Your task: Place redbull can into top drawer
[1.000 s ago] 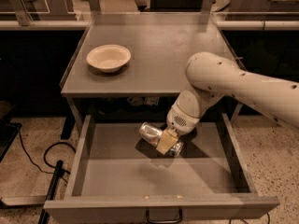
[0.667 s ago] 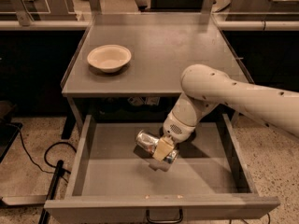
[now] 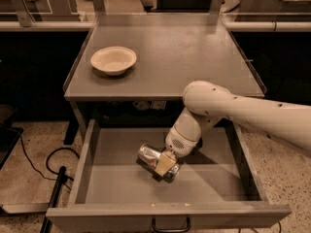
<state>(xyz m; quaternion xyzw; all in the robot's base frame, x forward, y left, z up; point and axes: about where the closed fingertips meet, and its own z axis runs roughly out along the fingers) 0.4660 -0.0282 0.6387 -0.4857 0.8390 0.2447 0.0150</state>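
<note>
The top drawer point(image 3: 102, 193) is pulled open below the tabletop, its flat front panel and dark loop handle point(image 3: 171, 225) at the bottom of the camera view. My gripper point(image 3: 164, 168) is down inside the drawer, near the middle of its floor. It is shut on the redbull can point(image 3: 148, 155), a shiny silver can held tilted on its side, its end pointing left. The can sits low over the drawer floor; I cannot tell whether it touches. My cream arm reaches in from the right.
A cream round bowl point(image 3: 113, 59) stands on the grey tabletop point(image 3: 194, 52) at the left. A black cable point(image 3: 36, 169) and a dark post point(image 3: 54, 198) lie on the speckled floor left of the drawer. Railings run behind the table.
My gripper has moved left and down inside the drawer with the can, closer to the drawer floor and front.
</note>
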